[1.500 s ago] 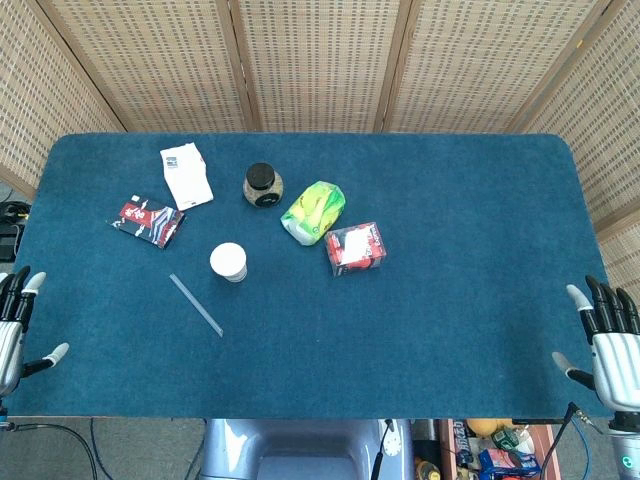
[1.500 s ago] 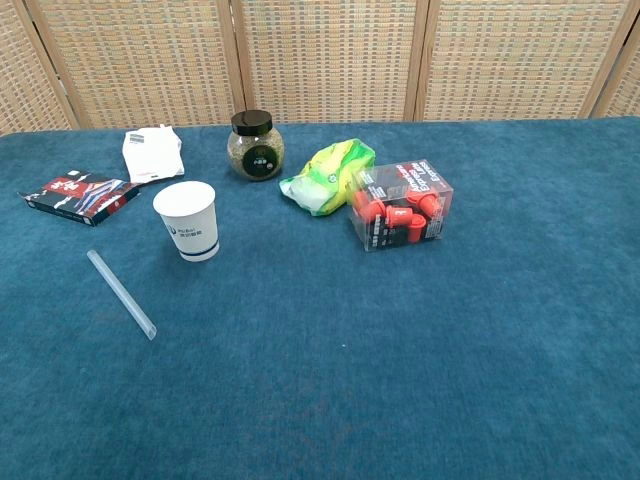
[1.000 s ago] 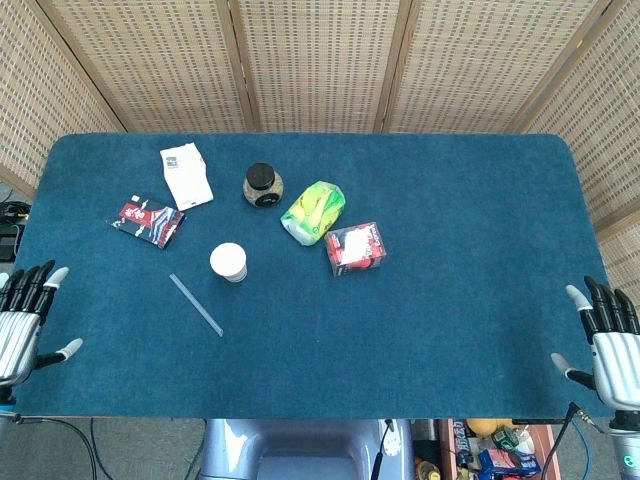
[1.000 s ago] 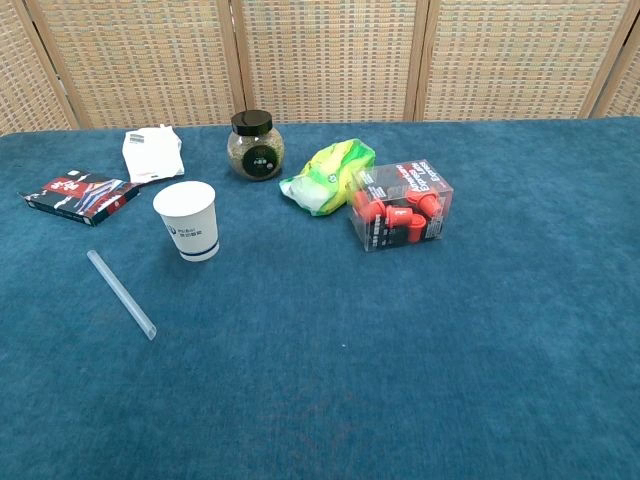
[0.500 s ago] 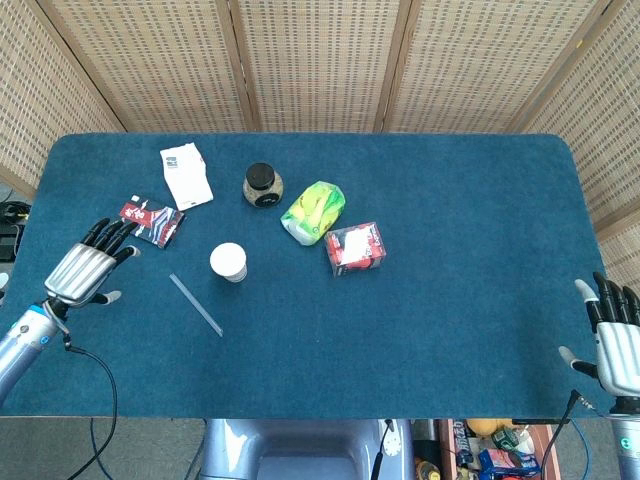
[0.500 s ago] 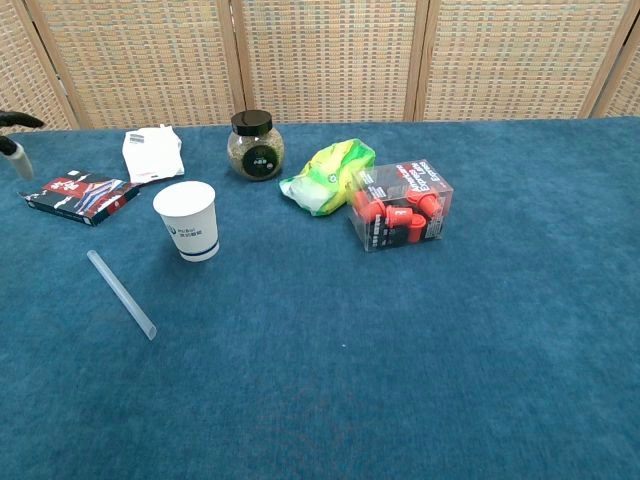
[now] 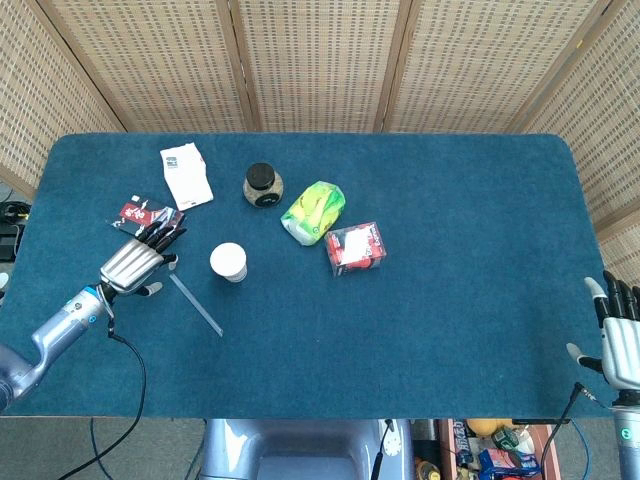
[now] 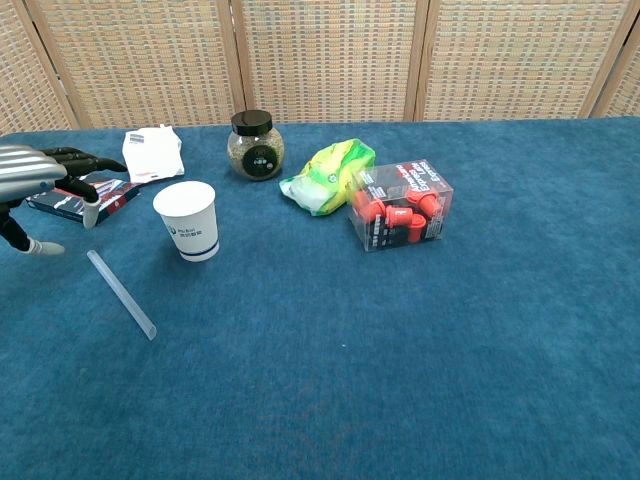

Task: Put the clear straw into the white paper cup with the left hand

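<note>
Hovering left hand (image 7: pixel 132 264) with fingers (image 7: pixel 160 236) spread, holding nothing, just beside clear straw (image 7: pixel 196 305) lying on counter (image 7: pixel 440 300) near white paper cup (image 7: pixel 228 261).

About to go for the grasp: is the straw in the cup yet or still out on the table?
Out. The clear straw lies flat on the cloth beside the upright white paper cup; the left hand holds nothing.

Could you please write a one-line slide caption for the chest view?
Open left hand hovers near the clear straw lying beside the white paper cup.
</note>
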You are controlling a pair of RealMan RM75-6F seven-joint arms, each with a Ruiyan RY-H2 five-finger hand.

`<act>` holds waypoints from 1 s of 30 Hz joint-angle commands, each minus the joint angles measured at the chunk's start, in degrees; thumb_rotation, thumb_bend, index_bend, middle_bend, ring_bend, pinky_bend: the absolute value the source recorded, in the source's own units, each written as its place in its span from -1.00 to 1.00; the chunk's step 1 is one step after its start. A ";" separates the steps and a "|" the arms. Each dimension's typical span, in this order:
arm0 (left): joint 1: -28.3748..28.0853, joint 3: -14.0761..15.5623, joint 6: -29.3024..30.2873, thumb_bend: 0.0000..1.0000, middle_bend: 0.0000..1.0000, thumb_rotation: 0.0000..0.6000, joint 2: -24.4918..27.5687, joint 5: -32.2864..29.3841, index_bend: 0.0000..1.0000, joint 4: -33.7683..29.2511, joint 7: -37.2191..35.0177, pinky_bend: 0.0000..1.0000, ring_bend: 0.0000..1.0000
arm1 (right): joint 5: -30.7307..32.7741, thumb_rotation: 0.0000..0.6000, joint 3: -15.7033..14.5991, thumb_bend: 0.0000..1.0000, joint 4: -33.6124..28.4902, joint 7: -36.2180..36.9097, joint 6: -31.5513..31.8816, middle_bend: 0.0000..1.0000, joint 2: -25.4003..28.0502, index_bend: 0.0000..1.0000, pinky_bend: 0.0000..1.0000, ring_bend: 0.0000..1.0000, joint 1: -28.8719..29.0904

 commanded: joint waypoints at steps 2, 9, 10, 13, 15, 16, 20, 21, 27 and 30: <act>-0.53 1.37 -0.36 -0.39 -1.00 1.00 -2.21 0.17 -0.03 2.88 -2.09 -1.00 -1.00 | 0.11 1.00 -0.09 -1.00 0.12 -0.08 -0.36 -1.00 -0.08 -1.00 -1.00 -1.00 0.15; -1.18 2.86 -0.46 -0.33 -1.00 1.00 -4.55 0.27 -0.03 6.21 -3.08 -1.00 -1.00 | 0.57 1.00 -0.02 -1.00 0.41 0.08 -0.73 -1.00 -0.16 -1.00 -1.00 -1.00 0.27; -1.29 3.00 -0.70 -0.33 -1.00 1.00 -4.73 0.21 -0.03 6.48 -3.12 -1.00 -1.00 | 0.64 1.00 0.01 -1.00 0.46 0.18 -0.75 -1.00 -0.14 -1.00 -1.00 -1.00 0.25; -1.63 3.40 -1.32 -0.30 -1.00 1.00 -5.28 0.02 -0.01 7.34 -3.16 -1.00 -1.00 | 0.77 1.00 0.01 -1.00 0.60 0.43 -0.88 -1.00 -0.11 -1.00 -1.00 -1.00 0.25; -1.98 3.68 -1.94 -0.29 -1.00 1.00 -5.73 -0.10 0.00 7.76 -3.39 -1.00 -1.00 | 0.82 1.00 -0.01 -1.00 0.63 0.49 -0.93 -1.00 -0.09 -1.00 -1.00 -1.00 0.25; -2.16 3.81 -2.20 -0.29 -1.00 1.00 -5.91 -0.11 0.00 7.92 -3.45 -1.00 -1.00 | 0.81 1.00 -0.02 -1.00 0.62 0.50 -0.94 -1.00 -0.07 -1.00 -1.00 -1.00 0.25; -2.62 4.23 -2.80 -0.29 -1.00 1.00 -6.50 -0.18 0.00 8.50 -3.18 -1.00 -1.00 | 0.95 1.00 0.03 -1.00 0.66 0.59 -0.95 -1.00 -0.03 -1.00 -1.00 -1.00 0.24; -2.75 4.42 -3.10 -0.29 -1.00 1.00 -6.69 -0.14 0.00 8.65 -3.09 -1.00 -1.00 | 1.07 1.00 0.08 -1.00 0.70 0.69 -0.98 -1.00 -0.02 -1.00 -1.00 -1.00 0.23; -3.10 5.00 -4.00 -0.29 -1.00 1.00 -7.66 -0.51 0.00 9.70 -3.25 -1.00 -1.00 | 1.36 1.00 0.12 -1.00 1.05 1.05 -1.43 -1.00 0.00 -1.00 -1.00 -1.00 0.36; -3.24 5.20 -4.31 -0.29 -1.00 1.00 -8.03 -0.66 0.01 10.10 -3.32 -1.00 -1.00 | 1.47 1.00 0.14 -1.00 1.13 1.14 -1.58 -1.00 -0.03 -1.00 -1.00 -1.00 0.41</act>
